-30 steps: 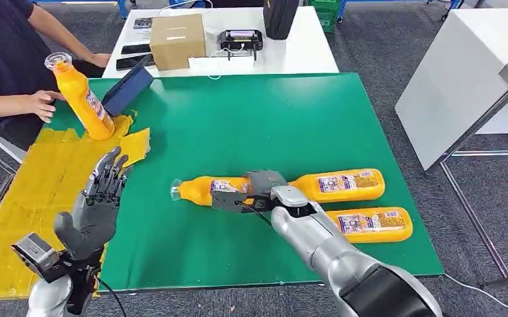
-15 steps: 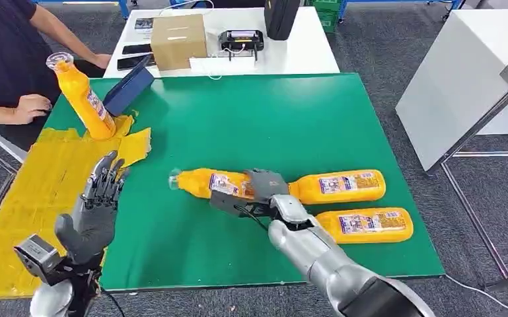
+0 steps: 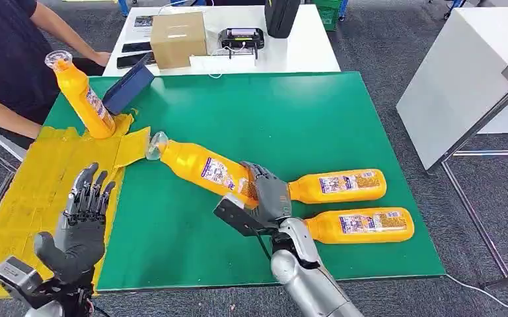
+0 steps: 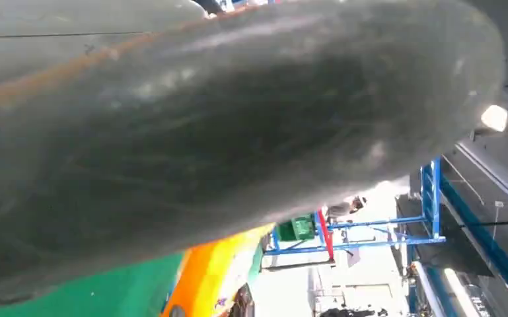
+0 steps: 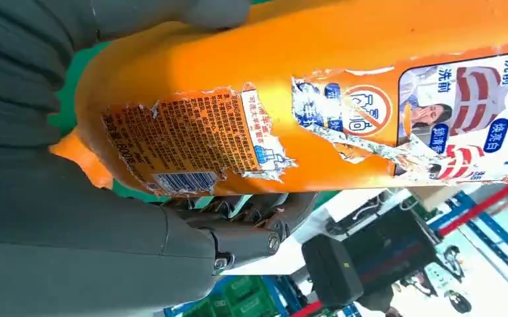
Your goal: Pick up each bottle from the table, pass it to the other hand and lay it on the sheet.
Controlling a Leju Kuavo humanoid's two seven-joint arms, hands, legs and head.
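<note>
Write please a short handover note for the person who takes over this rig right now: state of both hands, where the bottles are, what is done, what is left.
Right hand grips the lower part of one orange bottle, lifted off the green mat, cap pointing toward the yellow sheet.
Left hand is open, fingers apart, over the sheet's near side, holding nothing.
One bottle stands leaning at the sheet's far end.
Two more bottles lie side by side on the mat, right of the right hand.
Done: third-to-last bottle picked up.
Left: pass it to the left hand, lay it on the sheet, then the last two.
</note>
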